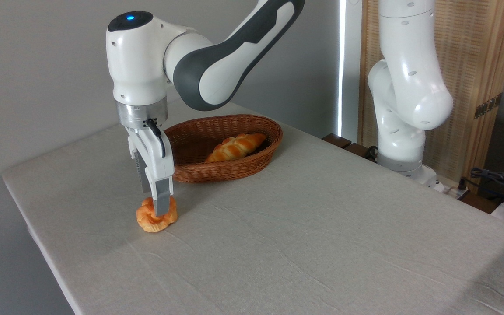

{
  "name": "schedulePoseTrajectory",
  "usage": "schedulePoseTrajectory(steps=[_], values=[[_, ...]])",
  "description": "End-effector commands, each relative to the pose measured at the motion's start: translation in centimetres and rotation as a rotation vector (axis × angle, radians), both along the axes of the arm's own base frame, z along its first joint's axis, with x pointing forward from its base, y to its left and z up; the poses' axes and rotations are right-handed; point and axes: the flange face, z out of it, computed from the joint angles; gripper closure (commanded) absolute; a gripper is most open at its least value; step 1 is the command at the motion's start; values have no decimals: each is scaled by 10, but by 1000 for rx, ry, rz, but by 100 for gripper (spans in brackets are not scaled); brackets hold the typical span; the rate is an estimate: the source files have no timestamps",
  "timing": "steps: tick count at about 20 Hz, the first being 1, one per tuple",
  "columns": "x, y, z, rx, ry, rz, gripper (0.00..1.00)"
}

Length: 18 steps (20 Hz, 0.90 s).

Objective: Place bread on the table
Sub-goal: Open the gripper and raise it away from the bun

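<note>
The bread [156, 215] is released from above by the hand [159, 209] and rested on the tabletop [304, 227].

Looks like a robot test setup in an ordinary room rather than a real kitchen: a white robot arm [217, 57] bolted beside a cloth-covered desk [322, 227], plain grey wall [37, 65], a wooden slatted screen [475, 52] and loose cables [497, 179] in the corner.
</note>
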Motion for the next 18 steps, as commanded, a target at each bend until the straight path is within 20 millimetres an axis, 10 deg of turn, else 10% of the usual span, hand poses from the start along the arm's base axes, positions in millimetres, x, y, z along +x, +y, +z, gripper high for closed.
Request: schedulePoseTrajectory(steps=[1,10,18], values=[[-1,16,29,-19,-42,10,0],[-30,90,167,6,68,133,0],[-32,112,181,139,72,211,0]])
